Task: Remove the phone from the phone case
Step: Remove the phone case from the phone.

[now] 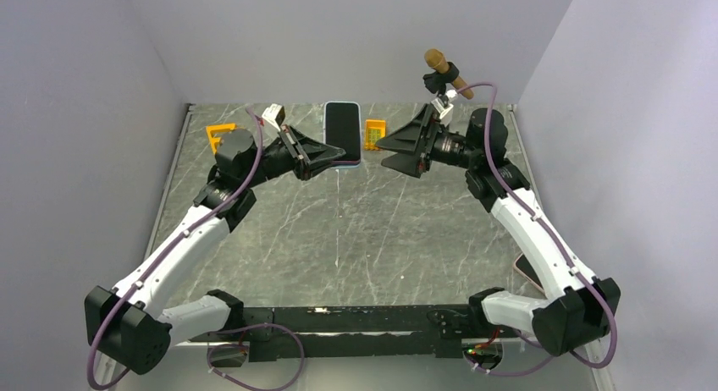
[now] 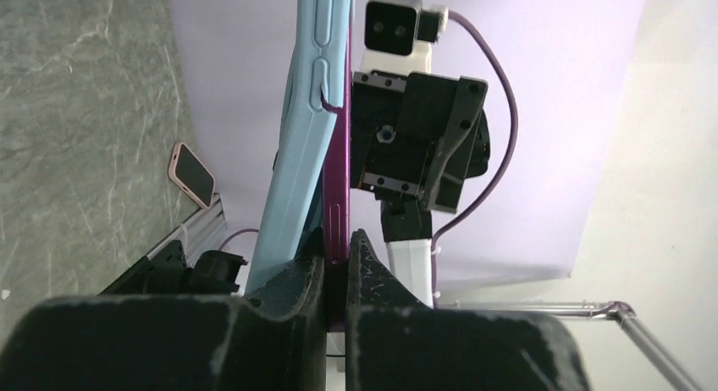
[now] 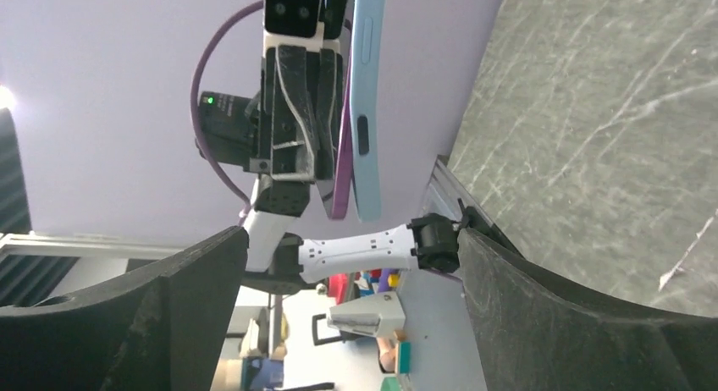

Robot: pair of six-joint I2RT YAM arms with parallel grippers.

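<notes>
Left gripper [image 2: 337,249] pinches nearly shut on the purple phone [image 2: 337,154], holding it off the table [image 1: 339,239] at the far middle. Its blue phone case [image 2: 296,154] gapes away along one edge. Right gripper [image 1: 386,152] is spread wide nearby, touching nothing.

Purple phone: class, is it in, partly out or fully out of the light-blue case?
Partly out: purple phone and light-blue case splay apart at one end, flush at the other.
</notes>
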